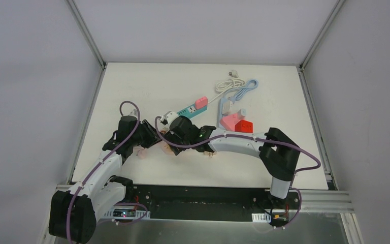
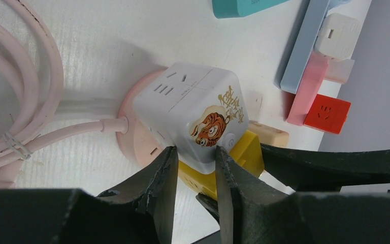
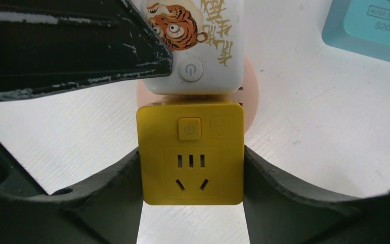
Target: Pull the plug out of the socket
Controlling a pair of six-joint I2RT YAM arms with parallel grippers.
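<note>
Two pincers closed on one stack: right gripper (image 3: 191, 152) pinches yellow plug (image 3: 190, 178) between its fingers.
Left gripper (image 2: 194, 155) nips tiger-print white socket (image 2: 183, 101) corner; teal strip (image 3: 370, 25) beyond right fingertips reads "S204".

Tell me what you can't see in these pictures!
- Top view: yellow plug and white tiger socket, mostly hidden under the right arm.
- Right wrist view: the plug's prongs, hidden where plug meets socket.
- Left wrist view: most of the plug, behind left pincer and socket.
- Right wrist view: teal power strip, cut off by the edge.
</note>
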